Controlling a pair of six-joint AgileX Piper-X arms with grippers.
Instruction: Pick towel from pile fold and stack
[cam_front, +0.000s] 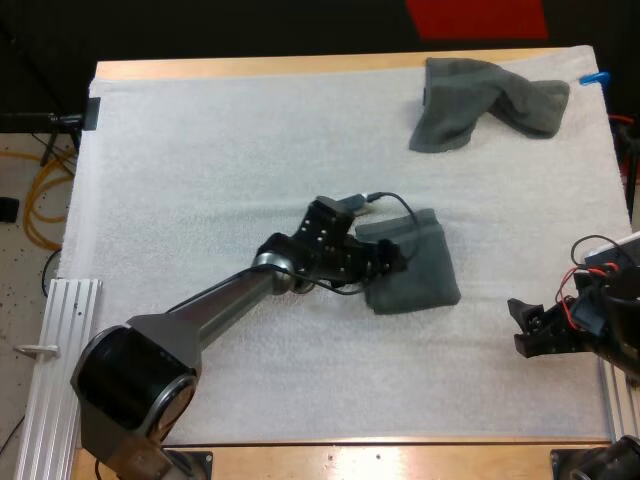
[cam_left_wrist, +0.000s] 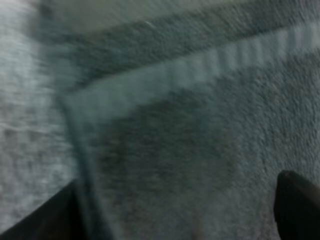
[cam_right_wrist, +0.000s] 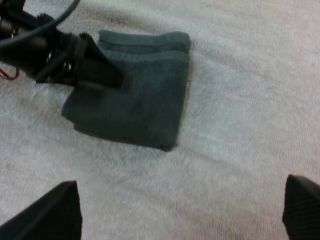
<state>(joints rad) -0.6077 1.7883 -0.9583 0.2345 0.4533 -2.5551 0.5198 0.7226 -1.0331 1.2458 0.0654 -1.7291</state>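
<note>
Two dark grey-green towels lie on the white mat (cam_front: 200, 180) of the bench (cam_front: 400, 460). One is a folded towel (cam_front: 415, 270) near the mat's middle, and the other is a crumpled towel (cam_front: 480, 100) at the far right corner, well apart from it. There are two pincers. The left pincer (cam_front: 390, 262) is at the folded towel's left edge. Its own wrist view shows its fingers (cam_left_wrist: 297, 205) standing apart over the cloth and a paler band across it, released and grasping nothing. The right pincer (cam_front: 527, 327) hangs over bare mat near the right edge, its fingers (cam_right_wrist: 55, 210) spread wide and clear of everything. The right wrist view adds the folded towel's layered edge and a left finger lying on top of it. The high view gives the crumpled towel's place.
</note>
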